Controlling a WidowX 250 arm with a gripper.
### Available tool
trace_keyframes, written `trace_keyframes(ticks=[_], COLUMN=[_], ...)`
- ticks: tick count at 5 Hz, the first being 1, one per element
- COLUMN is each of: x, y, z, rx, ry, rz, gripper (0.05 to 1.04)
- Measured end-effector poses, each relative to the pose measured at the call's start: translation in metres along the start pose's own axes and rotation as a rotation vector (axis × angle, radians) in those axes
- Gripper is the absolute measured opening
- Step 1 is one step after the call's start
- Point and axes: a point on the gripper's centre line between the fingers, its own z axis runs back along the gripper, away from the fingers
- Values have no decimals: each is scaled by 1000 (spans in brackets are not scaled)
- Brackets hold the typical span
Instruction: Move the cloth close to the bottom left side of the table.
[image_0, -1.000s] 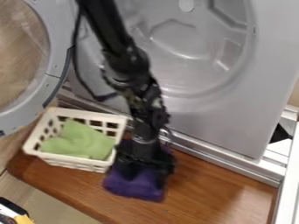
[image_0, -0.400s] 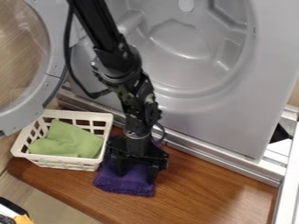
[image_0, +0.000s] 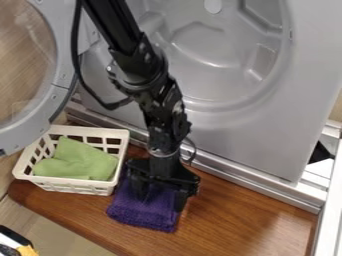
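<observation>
The black gripper hangs pointing down over the purple cloth, right of the basket. Its two fingers stand wide apart, one over the cloth's upper left part and the other at its right edge. The purple cloth lies folded on the brown wooden table, and its back part is hidden behind the gripper.
A white basket with a green cloth in it stands on the left of the table, close beside the purple cloth. A grey machine front with its round door rises behind.
The basket and the purple cloth have shifted left since the earliest frame. The gripper first moved left as well, then a little back to the right.
</observation>
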Motion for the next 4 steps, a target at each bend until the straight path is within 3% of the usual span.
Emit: trace_keyframes(ticks=[3, 4], x=[-8, -8], y=[8, 9], z=[83, 84], rx=[-70, -68], ry=[-124, -124], rz=[-59, -64], gripper=[999, 999])
